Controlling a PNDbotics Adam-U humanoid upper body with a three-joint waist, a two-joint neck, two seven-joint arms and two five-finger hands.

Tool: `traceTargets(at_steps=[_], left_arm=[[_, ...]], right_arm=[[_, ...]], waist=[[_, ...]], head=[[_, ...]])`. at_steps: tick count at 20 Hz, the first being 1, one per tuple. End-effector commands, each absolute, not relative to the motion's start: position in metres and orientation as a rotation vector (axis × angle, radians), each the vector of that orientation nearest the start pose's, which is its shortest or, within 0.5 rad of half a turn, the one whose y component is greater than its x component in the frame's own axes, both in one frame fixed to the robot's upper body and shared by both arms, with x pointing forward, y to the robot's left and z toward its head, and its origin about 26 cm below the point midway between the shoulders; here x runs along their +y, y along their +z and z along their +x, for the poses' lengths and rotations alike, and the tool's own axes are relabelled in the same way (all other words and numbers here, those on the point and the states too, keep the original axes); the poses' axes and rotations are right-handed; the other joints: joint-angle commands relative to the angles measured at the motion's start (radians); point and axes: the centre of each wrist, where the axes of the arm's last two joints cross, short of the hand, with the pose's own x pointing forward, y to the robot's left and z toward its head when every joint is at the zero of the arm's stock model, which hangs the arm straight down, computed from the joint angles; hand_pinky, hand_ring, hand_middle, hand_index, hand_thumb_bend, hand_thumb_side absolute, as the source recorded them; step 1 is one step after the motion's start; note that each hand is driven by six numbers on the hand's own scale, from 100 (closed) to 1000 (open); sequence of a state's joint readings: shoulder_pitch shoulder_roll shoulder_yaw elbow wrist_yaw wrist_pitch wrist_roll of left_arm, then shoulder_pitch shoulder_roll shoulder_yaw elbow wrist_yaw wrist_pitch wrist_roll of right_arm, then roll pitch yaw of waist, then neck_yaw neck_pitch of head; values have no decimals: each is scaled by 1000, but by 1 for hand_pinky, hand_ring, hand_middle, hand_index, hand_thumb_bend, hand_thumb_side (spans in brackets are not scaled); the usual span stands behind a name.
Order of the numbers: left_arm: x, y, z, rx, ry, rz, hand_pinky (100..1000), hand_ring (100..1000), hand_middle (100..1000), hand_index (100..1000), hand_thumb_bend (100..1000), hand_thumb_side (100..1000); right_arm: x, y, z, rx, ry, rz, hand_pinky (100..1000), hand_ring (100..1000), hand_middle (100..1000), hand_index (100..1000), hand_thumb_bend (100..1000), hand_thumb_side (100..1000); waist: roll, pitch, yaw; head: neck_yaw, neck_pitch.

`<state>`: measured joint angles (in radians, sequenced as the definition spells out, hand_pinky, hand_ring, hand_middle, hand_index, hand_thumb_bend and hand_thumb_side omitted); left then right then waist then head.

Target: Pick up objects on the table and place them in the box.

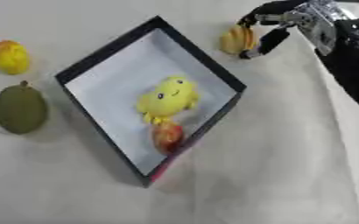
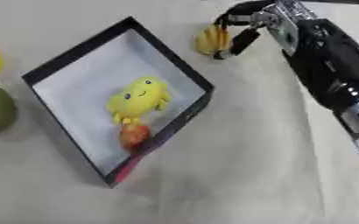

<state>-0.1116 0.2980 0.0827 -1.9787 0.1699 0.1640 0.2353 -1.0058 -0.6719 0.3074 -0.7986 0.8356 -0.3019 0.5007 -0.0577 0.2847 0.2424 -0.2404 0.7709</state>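
A black-walled box (image 1: 106, 52) with a pale floor sits tilted like a diamond in the middle. Inside it lie a yellow plush toy (image 1: 169, 98) with a face and a red-orange fruit (image 1: 167, 135) below it. Just past the box's upper right wall my right hand (image 1: 278, 26) curls its fingers round a ridged yellow-orange object (image 1: 234, 40). On the table's left lie a yellow fruit (image 1: 8, 57) and a dull green fruit (image 1: 19, 109). My left hand shows in neither view.
A pale cloth (image 1: 290, 166) covers the table, with open room right of and below the box. My right forearm (image 2: 332, 74) comes in from the right edge.
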Motion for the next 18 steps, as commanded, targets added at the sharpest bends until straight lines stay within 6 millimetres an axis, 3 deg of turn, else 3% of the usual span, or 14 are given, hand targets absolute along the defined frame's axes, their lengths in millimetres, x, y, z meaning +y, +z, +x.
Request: traceTargets(at_steps=[1, 3, 7, 12, 14, 15, 18], left_arm=[[297, 157, 278, -1967, 76, 257, 892, 720, 738, 825, 137, 949], [296, 157, 278, -1969, 75, 255, 892, 720, 738, 825, 137, 949], [297, 157, 278, -1966, 76, 255, 893, 719, 738, 825, 138, 948], [298, 155, 277, -1959, 77, 261, 893, 719, 738, 825, 139, 946], [299, 154, 277, -1956, 78, 263, 893, 719, 737, 825, 139, 946], [299, 154, 277, -1955, 77, 265, 893, 719, 737, 825, 138, 945], [300, 153, 276, -1950, 75, 269, 894, 719, 738, 825, 138, 944]], right_arm=[[-362, 240, 475, -1150, 1641, -968, 879, 808, 633, 812, 367, 531], [-361, 240, 476, -1190, 1604, -990, 847, 752, 557, 731, 364, 475], [-358, 238, 476, -1296, 1498, -1030, 809, 653, 454, 606, 211, 379], [-356, 248, 474, -1395, 1457, -1039, 800, 644, 450, 605, 167, 314], [-353, 258, 471, -1426, 1474, -1036, 797, 642, 449, 605, 163, 359], [-349, 265, 468, -1446, 1496, -1038, 795, 641, 449, 604, 158, 322], [-332, 288, 458, -1508, 1580, -1044, 789, 637, 455, 606, 168, 339]], waist=[[-8, 0, 0], [-9, -1, 0], [-9, -6, -1], [-10, -20, -11], [-10, -25, -15], [-10, -27, -17], [-8, -34, -24]], head=[[-4, -13], [-6, -14], [-7, -11], [-3, -3], [-1, -1], [0, -1], [3, -1]])
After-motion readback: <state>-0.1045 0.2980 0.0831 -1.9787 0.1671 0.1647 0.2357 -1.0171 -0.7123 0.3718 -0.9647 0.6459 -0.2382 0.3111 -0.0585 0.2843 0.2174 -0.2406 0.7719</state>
